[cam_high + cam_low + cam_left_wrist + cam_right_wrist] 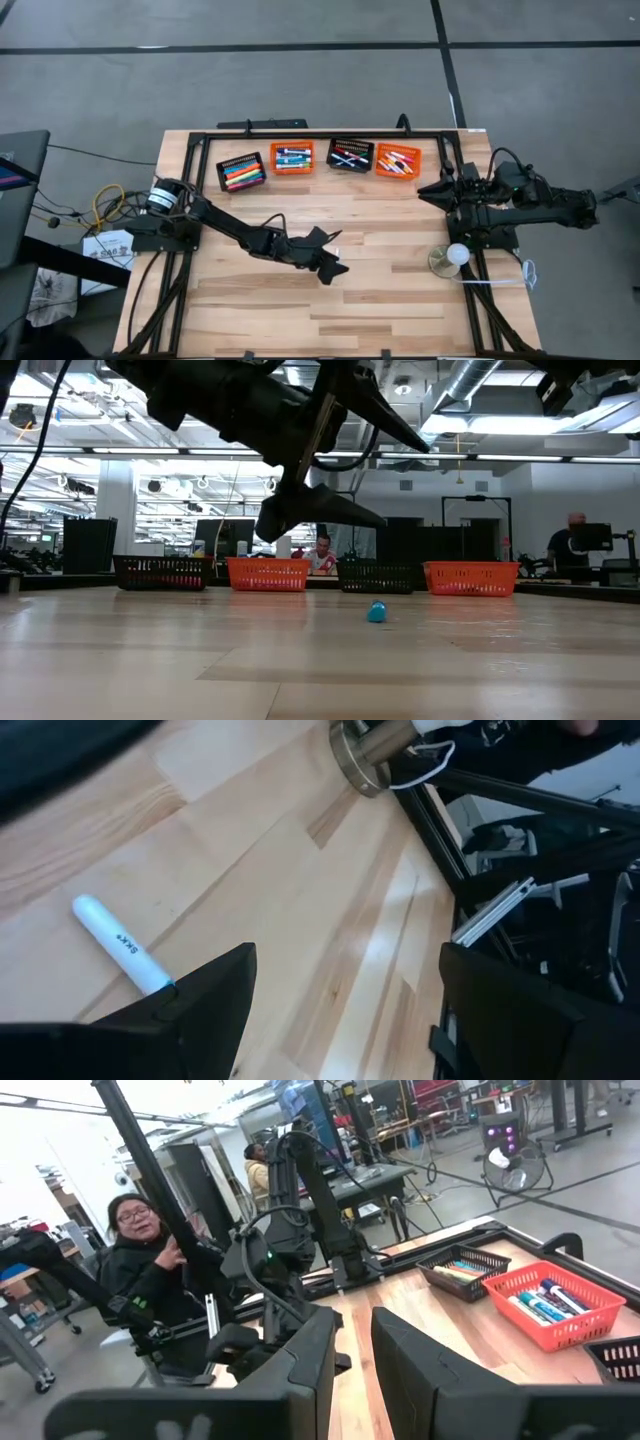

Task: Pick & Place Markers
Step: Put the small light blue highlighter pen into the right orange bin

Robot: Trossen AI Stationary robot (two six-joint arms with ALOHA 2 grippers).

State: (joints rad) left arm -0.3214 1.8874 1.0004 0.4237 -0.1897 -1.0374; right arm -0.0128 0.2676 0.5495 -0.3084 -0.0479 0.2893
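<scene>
With our left gripper (335, 257) wide open above the marker (122, 944) lying alone on the table (400, 310), we could bump it and make it roll away.

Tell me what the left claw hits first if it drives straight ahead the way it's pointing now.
Probably the bare wood of the table top: the left claw, open, points down at the wood, with the white marker off to one side near one finger. Depth is unclear.
</scene>
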